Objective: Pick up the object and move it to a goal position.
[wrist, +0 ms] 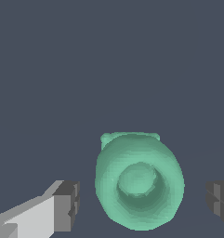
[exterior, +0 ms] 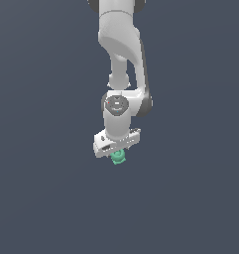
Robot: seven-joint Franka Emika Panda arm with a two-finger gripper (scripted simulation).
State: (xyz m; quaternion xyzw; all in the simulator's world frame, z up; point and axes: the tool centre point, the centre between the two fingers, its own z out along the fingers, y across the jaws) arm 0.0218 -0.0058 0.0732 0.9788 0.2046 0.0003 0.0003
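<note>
The white Panda arm (exterior: 122, 59) hangs down the middle of the exterior view with its tool (exterior: 118, 152) pointed at the flat slate-grey surface (exterior: 36, 198), which may be a table, though no edge shows. The object (exterior: 119, 157), a small mint-green knobbly lump with a round ring-like top, sits directly under the tool, just below the white tool body. In the wrist view the object (wrist: 139, 186) fills the space between the 2 dark pads (wrist: 67, 204), its hollow ring facing the camera and a squarish nub showing on its far side. The fingers stand apart: a clear strip of grey background shows between each pad and the green body, so nothing is clamped yet. Whether the lump rests on the surface cannot be told, since no shadow or contact line is visible. As a judgement, the step in hand is the grasp itself, with the tool already centred over the object and the pick not yet made. The next move calls for bringing the fingers together evenly on the lump's rounded sides, perhaps after a slight further descent so the pads meet its widest part, then lifting and carrying it toward the goal, which no marker shows in either view.
</note>
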